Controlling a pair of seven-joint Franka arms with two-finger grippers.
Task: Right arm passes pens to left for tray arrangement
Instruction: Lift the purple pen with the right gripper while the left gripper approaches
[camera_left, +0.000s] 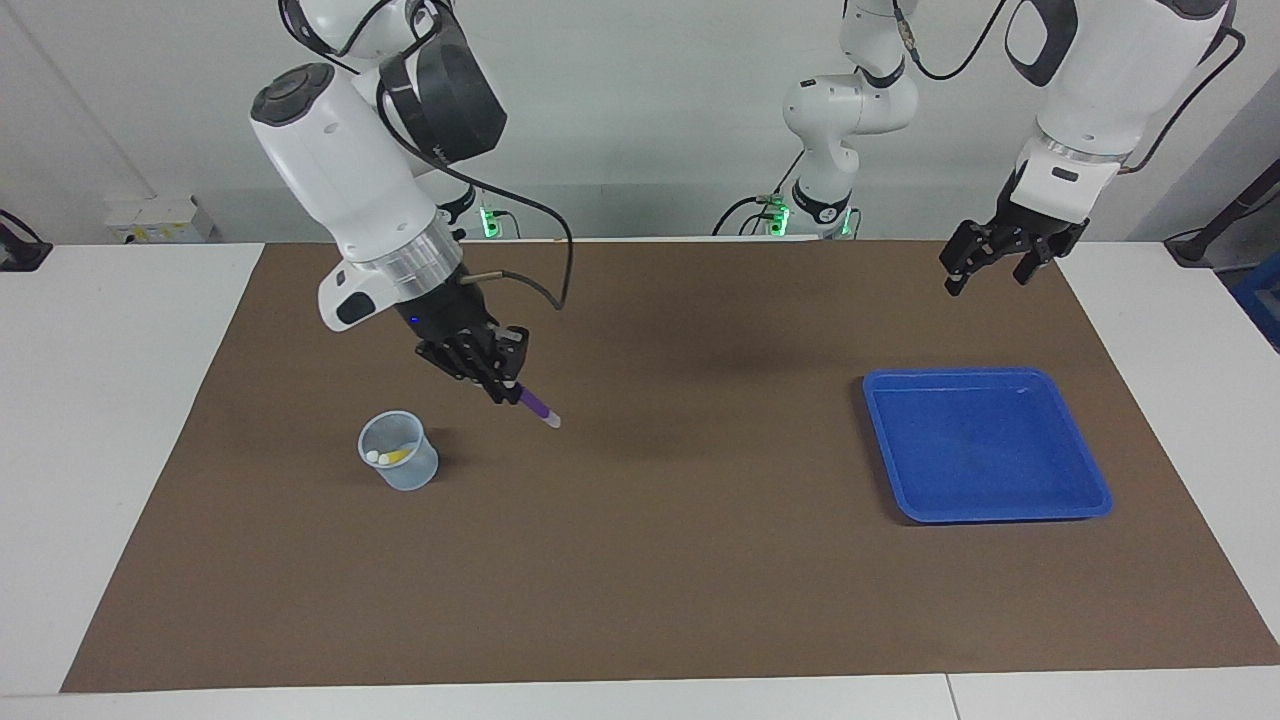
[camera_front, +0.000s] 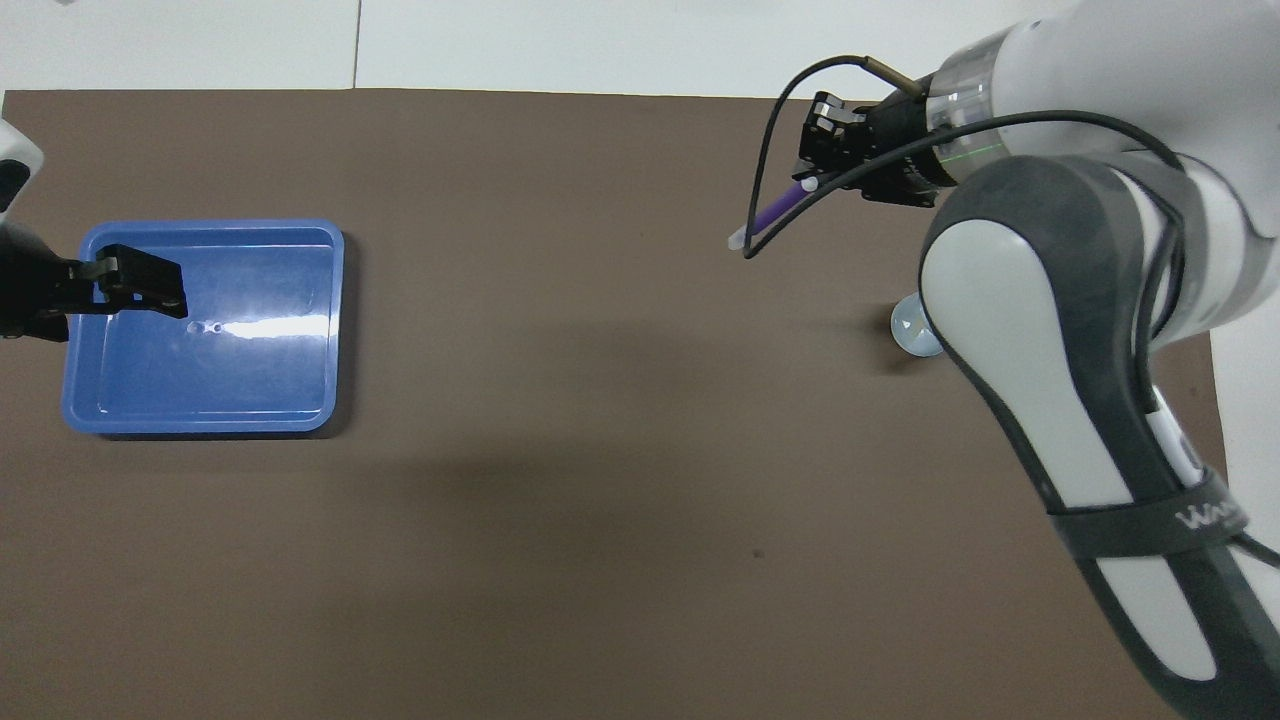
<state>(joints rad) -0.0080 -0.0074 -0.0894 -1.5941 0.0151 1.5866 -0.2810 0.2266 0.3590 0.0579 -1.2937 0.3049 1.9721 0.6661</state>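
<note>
The right gripper (camera_left: 503, 381) is up over the brown mat (camera_left: 640, 560) beside the cup (camera_left: 399, 463), clenched on the purple pen (camera_left: 537, 406) — tilted, pale end down. Yellow pen (camera_left: 398, 456) sits in the cup. The left gripper (camera_left: 985, 262) waits, fingers spread, above the mat near the blue tray (camera_left: 985, 510).

i count one purple pen (camera_left: 538, 407) clamped in my right gripper (camera_left: 505, 385), and one yellow pen (camera_left: 397, 456) showing in the one small translucent cup (camera_left: 400, 465); a pale tip beside it may be another, i cannot tell. one blue tray (camera_left: 985, 443). one brown mat (camera_left: 640, 560). my left gripper (camera_left: 990, 265) makes two grippers.
</note>
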